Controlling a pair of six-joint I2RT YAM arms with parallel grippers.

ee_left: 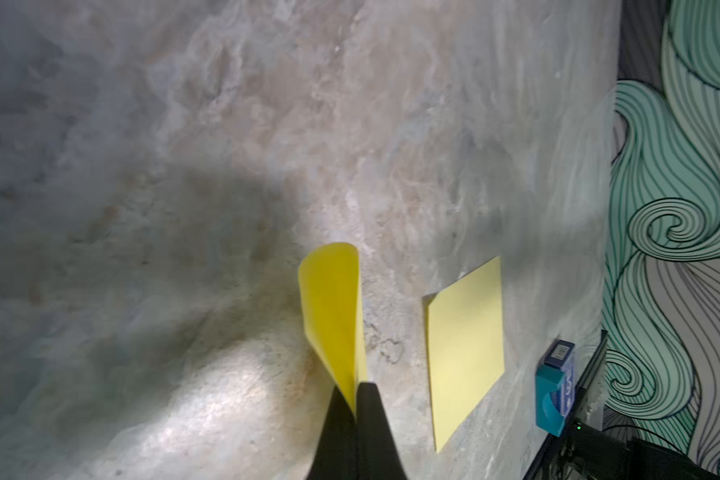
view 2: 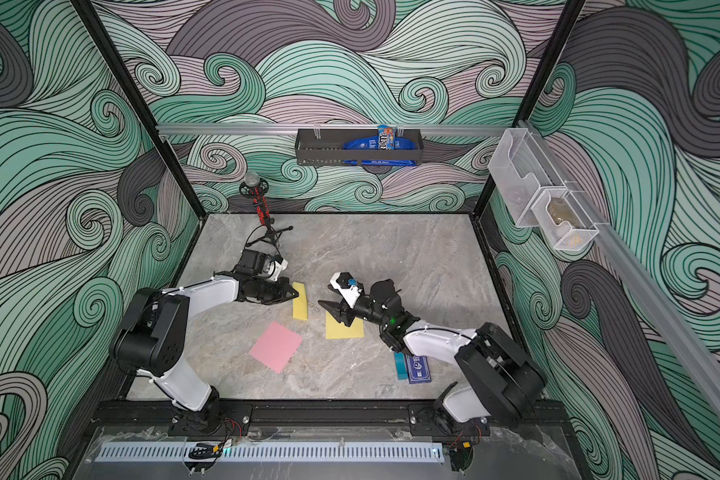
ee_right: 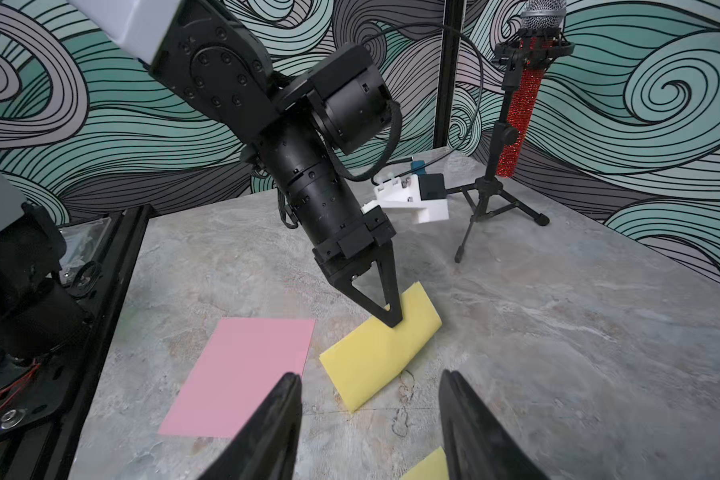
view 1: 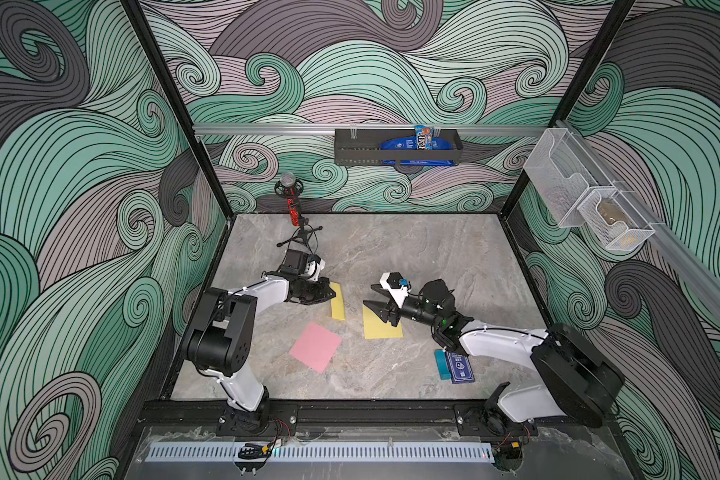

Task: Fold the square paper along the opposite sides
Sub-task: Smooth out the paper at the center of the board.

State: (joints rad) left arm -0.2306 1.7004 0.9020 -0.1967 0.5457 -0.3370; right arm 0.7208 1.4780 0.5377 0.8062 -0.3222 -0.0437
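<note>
Pink paper [view 1: 316, 347] lay nearest, at seven o'clock from the middle of the table [view 1: 433, 257]. Past it the right gripper [ee_right: 370, 374] hung spread above a pale yellow sheet [view 1: 385, 330]. At nine o'clock the left gripper [ee_right: 393, 320] pinched the met edges of the folded yellow paper [ee_right: 375, 361]. The fold seemed uncreased, so pressing its bowed loop flat likely came next.

Top views high overhead, wrist views low, all sharing tabletop [view 1: 412, 249]

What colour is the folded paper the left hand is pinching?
The folded paper is yellow, clearest in the right wrist view.
</note>
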